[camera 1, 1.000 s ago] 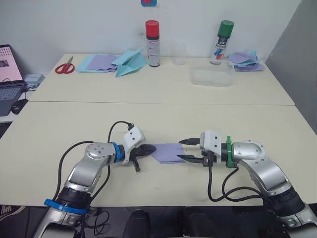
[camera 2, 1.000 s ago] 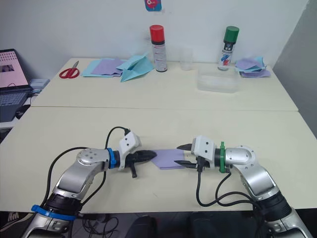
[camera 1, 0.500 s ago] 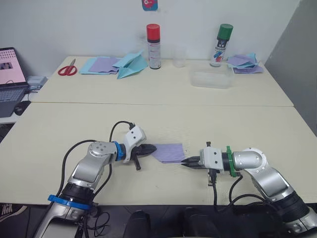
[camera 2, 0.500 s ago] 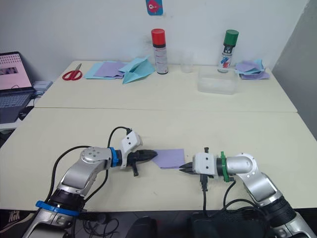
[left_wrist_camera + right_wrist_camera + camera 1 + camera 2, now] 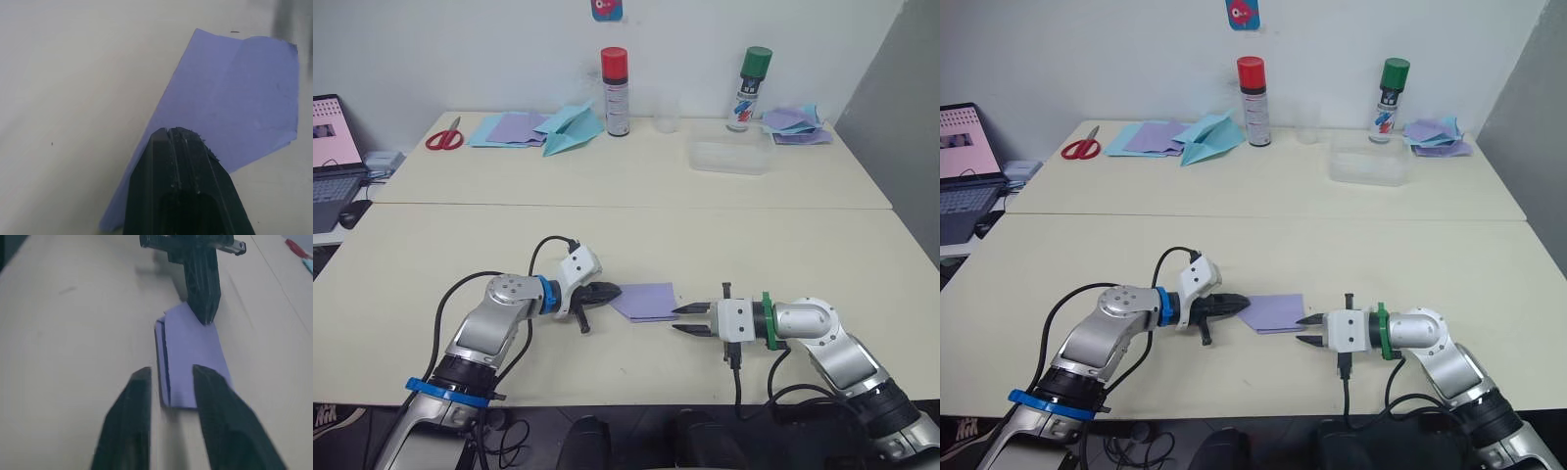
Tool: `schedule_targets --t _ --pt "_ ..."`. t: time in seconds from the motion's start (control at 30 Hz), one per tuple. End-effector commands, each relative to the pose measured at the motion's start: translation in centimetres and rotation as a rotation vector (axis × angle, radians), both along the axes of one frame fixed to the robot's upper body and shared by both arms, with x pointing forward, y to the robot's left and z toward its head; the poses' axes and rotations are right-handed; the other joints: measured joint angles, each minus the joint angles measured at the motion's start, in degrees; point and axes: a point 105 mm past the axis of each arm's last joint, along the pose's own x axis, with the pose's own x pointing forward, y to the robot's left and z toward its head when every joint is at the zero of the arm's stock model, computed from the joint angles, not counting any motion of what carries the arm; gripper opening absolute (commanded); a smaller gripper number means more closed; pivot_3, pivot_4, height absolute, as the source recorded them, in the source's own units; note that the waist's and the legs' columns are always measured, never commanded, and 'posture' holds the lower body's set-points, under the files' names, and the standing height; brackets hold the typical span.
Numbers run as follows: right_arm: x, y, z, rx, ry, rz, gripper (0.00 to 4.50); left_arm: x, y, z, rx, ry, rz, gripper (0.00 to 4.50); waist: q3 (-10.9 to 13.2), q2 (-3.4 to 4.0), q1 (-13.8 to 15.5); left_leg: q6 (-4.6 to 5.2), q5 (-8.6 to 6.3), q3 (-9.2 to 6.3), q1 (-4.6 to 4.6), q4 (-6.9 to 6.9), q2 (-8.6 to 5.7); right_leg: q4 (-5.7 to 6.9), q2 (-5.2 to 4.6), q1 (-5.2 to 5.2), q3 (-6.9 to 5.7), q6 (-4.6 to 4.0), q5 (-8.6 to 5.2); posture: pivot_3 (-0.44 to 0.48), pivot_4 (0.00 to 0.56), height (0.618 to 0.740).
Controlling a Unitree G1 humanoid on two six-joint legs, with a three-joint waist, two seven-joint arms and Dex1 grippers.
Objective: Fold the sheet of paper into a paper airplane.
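left jaws: left gripper (image 5: 607, 293) closed, tips pinching or pinning the left corner of the sheet of paper (image 5: 644, 301); the left wrist view shows the fingers (image 5: 183, 161) pressed together on top of it.
right jaws: right gripper (image 5: 690, 320) parted a little, holding nothing, tips just off the sheet's right edge near its front right corner, low over the surface (image 5: 783, 255).
sheet: lavender, already folded into a flat layered shape, a crease running along one side in the right wrist view; lies flat between the two grippers, near the front edge of the surface, about mid-width.
step (judgement): right gripper lining up to pick the free right edge for the next fold.
how to do it well: keep the left anchor down so the sheet can't slide; bring the right tips in low and level, catch only the top layer, close fully before lifting.
risk: thin paper, so it buckles or gets pushed leftward if the tips come in too high or too steep.
fold: carry the edge over to the crease, then press flat.
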Motion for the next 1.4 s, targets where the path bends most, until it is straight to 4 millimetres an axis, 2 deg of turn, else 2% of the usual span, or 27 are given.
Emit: schedule_targets --t 0.03,0.13,0.33,0.57,0.83,1.13,1.23,1.4 --pt "0.4 0.3 0.5 -0.001 -0.080 0.023 1.60 0.0 0.6 -1.8 0.052 0.049 0.025 0.00 -0.01 0.01 0.00 0.00 0.00 0.02 0.00 0.00 0.00 0.00 0.00 0.00 -0.01 0.00 0.00 0.000 0.150 0.740" --pt "1.1 0.3 -0.1 0.018 -0.066 -0.027 1.60 0.1 0.5 -2.0 0.054 0.052 0.022 0.00 -0.01 0.01 0.02 0.00 0.00 0.02 0.00 0.00 0.00 0.01 0.00 0.02 -0.02 0.00 0.00 0.000 0.150 0.740" --pt "2.4 0.7 -0.1 0.053 -0.081 -0.070 1.60 -0.1 0.4 -2.2 0.060 0.061 0.011 0.00 -0.04 0.06 0.06 0.01 0.01 0.01 0.03 0.01 0.00 0.01 -0.01 0.05 0.01 -0.02 0.02 0.000 0.150 0.740" --pt "2.3 1.2 -0.3 0.053 -0.097 -0.034 1.60 -0.1 0.5 -2.2 0.059 0.063 0.012 0.00 -0.05 0.07 0.06 0.01 0.01 0.01 0.03 0.01 -0.01 0.01 -0.02 0.06 0.02 -0.02 0.02 0.000 0.150 0.740" --pt "1.9 3.1 0.9 0.097 -0.215 0.079 1.60 -0.3 0.4 -2.3 0.056 0.070 0.010 0.00 -0.06 0.08 0.05 0.01 0.01 -0.01 0.04 0.00 -0.01 0.01 -0.01 0.06 0.01 -0.02 0.02 0.000 0.150 0.740" --pt "2.8 4.7 0.2 0.109 -0.234 0.075 1.60 -0.3 0.5 -2.4 0.058 0.072 0.012 0.00 -0.06 0.10 0.03 0.02 0.02 -0.01 0.08 0.00 0.01 0.01 -0.02 0.07 0.04 -0.03 0.03 0.000 0.150 0.740" --pt "2.5 4.8 0.4 0.119 -0.236 0.099 1.60 -0.4 0.5 -2.4 0.058 0.073 0.011 0.00 -0.06 0.10 0.05 0.02 0.02 -0.01 0.07 0.00 0.01 0.00 -0.02 0.07 0.05 -0.03 0.02 0.000 0.150 0.740" --pt "0.9 4.6 0.5 0.128 -0.207 0.157 1.60 -0.4 0.7 -2.4 0.061 0.074 0.013 0.00 -0.06 0.10 0.05 0.02 0.02 -0.01 0.06 0.00 0.01 -0.01 -0.04 0.07 0.10 -0.03 0.02 0.000 0.150 0.740"
